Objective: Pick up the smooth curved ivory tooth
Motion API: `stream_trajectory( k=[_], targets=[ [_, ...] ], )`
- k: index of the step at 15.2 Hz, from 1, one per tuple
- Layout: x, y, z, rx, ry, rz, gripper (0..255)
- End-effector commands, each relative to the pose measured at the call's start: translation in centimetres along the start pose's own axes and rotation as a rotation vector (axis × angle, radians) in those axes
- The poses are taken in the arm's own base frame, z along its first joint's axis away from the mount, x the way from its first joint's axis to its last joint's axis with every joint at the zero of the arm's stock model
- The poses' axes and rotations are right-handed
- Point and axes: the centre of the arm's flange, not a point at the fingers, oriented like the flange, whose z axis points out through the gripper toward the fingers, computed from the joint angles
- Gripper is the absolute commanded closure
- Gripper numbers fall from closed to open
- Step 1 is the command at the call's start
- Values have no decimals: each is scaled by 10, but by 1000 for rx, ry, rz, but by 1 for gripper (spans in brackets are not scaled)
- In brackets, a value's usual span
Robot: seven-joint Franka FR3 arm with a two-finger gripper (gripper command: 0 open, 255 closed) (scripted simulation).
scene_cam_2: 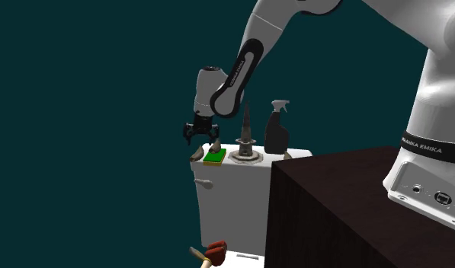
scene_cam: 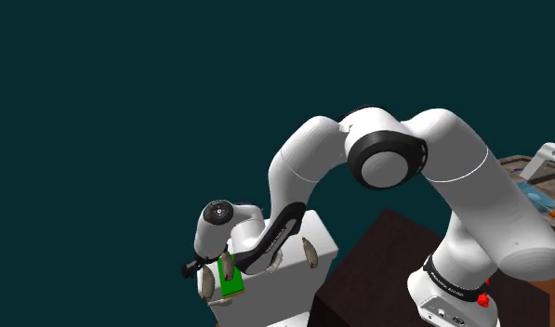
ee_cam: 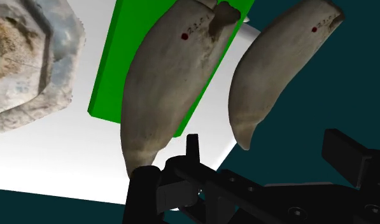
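A white Franka arm (scene_cam: 452,186) bends low over a white cabinet (scene_cam_2: 225,205), its black gripper (ee_cam: 246,181) hanging just above the cabinet's top, close to a flat green pad (ee_cam: 118,70). The fingers (ee_cam: 144,194) stand spread apart and touch nothing. The pale curved tooth (ee_cam: 277,70) lies at the edge of the cabinet's top, just beside the green pad, with its pointed tip aimed at the gap between the open fingers. A second tooth (ee_cam: 163,83) of the same look rests on the green pad itself, its tip close to one finger. A rough grey stone piece (ee_cam: 29,57) sits on the other side of the green pad from the pale curved tooth, and a dark spray bottle (scene_cam_2: 277,129) stands beyond it, farther from the pad. The backdrop is plain dark teal
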Motion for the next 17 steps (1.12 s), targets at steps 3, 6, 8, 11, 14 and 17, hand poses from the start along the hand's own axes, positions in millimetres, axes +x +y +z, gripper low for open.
stream_trajectory(
  k=[3,6,8,11,14,17],
  targets=[
    [-7,2,21,0,1,0,0],
    [-8,3,24,0,1,0,0],
    [-7,3,24,0,1,0,255],
    [-7,3,24,0,1,0,255],
    [-7,4,24,0,1,0,255],
    [-6,2,19,0,1,0,255]
  ],
)
